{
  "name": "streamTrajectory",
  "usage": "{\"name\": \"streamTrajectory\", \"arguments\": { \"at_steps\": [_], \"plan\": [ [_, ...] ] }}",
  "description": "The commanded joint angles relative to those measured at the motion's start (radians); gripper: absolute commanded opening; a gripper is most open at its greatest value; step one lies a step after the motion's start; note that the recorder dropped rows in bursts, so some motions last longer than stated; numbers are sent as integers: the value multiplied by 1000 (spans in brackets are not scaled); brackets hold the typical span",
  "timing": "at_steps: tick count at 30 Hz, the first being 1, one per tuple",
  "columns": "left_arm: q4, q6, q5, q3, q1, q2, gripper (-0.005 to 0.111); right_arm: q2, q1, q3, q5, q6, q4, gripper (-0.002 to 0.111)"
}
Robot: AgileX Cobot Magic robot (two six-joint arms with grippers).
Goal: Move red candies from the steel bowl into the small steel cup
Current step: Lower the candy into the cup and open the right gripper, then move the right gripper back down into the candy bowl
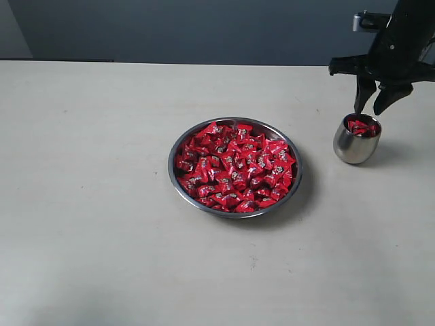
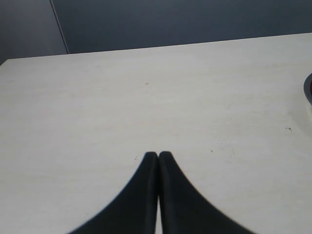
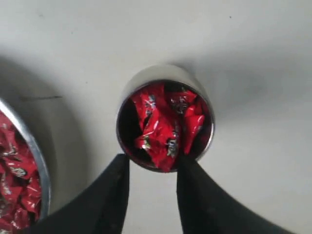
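Note:
The wide steel bowl sits mid-table, heaped with red candies. Right of it stands the small steel cup, holding several red candies up to its mouth. My right gripper hangs open just above the cup's rim with nothing between its fingers. In the right wrist view the cup and its candies lie just beyond the open gripper, and the bowl's rim shows at the edge. My left gripper is shut and empty over bare table, out of the exterior view.
The pale tabletop stretches wide to the left and front of the bowl. A dark wall runs behind the table's far edge. A sliver of the bowl's rim shows at the edge of the left wrist view.

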Motion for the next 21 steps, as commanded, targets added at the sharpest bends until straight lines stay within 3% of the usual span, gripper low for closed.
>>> {"name": "streamTrajectory", "arguments": {
  "at_steps": [1, 13, 17, 21],
  "plan": [
    [1, -2, -9, -8, -4, -5, 0, -12, -6, -27, -5, -7, 105, 33],
    [1, -2, -9, -8, -4, -5, 0, -12, 9, -27, -62, -32, 477, 33],
    [1, -2, -9, -8, -4, -5, 0, -1, 148, -27, -116, -135, 531, 33],
    [1, -2, -9, -8, -4, -5, 0, 73, 302, -27, -105, -135, 411, 33]
  ]
}}
